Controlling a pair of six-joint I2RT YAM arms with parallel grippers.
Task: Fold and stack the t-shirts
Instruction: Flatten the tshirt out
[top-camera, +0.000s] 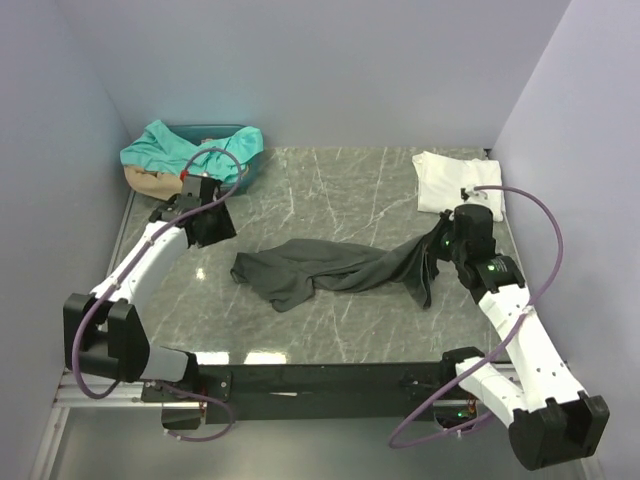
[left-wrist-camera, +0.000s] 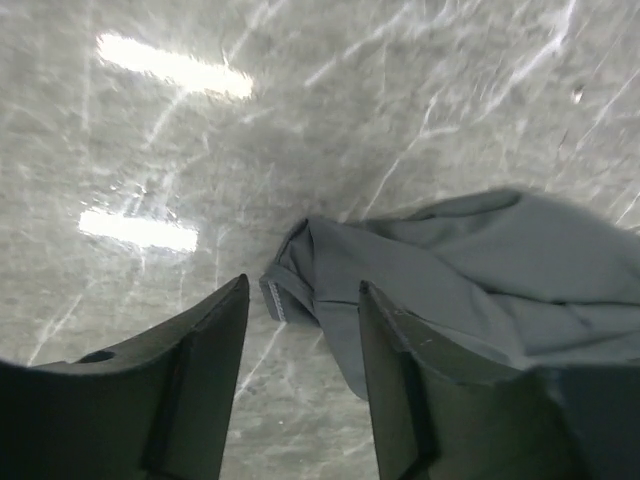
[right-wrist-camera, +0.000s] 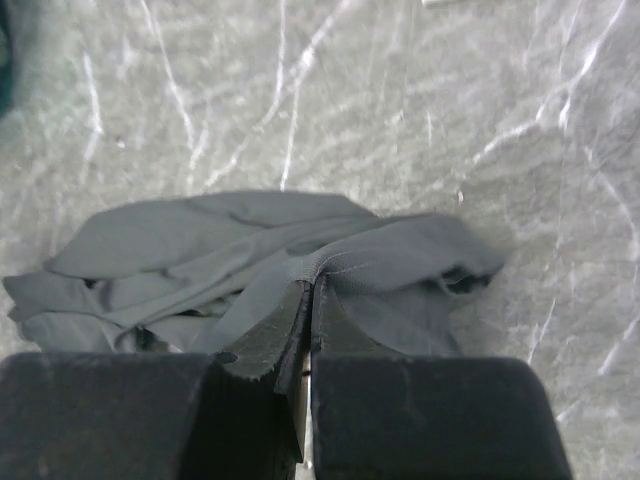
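Observation:
The dark charcoal grey t-shirt lies crumpled and stretched across the middle of the marble table. My right gripper is shut on a hemmed edge of it and holds that right end lifted, so cloth hangs from the fingers. My left gripper is open and empty, hovering just left of the shirt's left end; a stitched corner lies between and beyond the fingertips. A folded white t-shirt lies at the back right. Teal and tan shirts sit at the back left.
A teal bin at the back left corner holds the teal and tan cloth. Grey walls close in the table on the left, back and right. A black rail runs along the near edge.

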